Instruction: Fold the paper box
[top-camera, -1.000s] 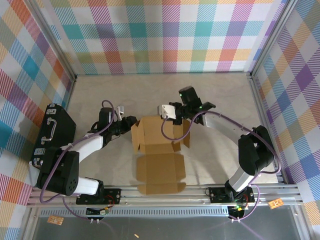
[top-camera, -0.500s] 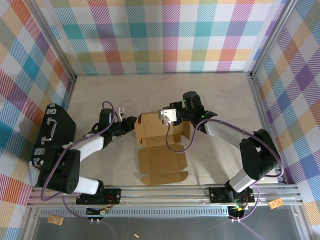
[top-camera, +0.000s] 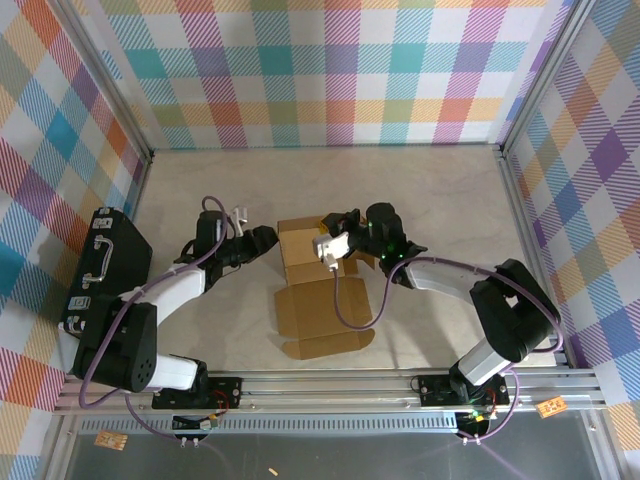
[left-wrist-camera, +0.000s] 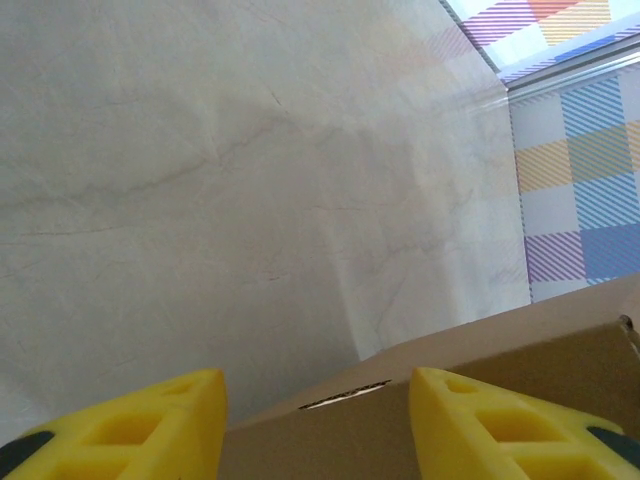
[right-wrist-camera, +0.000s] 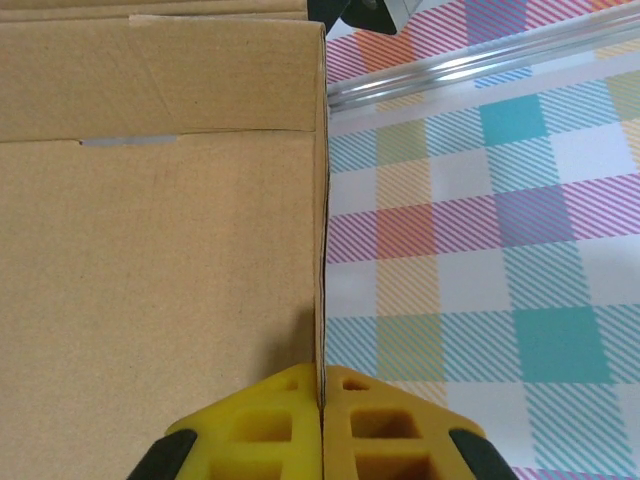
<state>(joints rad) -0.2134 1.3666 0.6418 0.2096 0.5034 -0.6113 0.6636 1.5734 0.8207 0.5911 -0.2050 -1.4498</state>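
- Mid-table, between my two arms, sits the paper box, its far walls raised and its near flaps lying flat
- My right gripper is pinched on a raised wall's edge; my left gripper stands apart, the box's edge just beyond its fingers
- I should keep that wall upright and steady the left side, lest it buckle
- Count: one box, one black case, two grippers

One paper box, one black case, two pincers.

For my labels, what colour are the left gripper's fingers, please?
Yellow fingers, clearest in the left wrist view.
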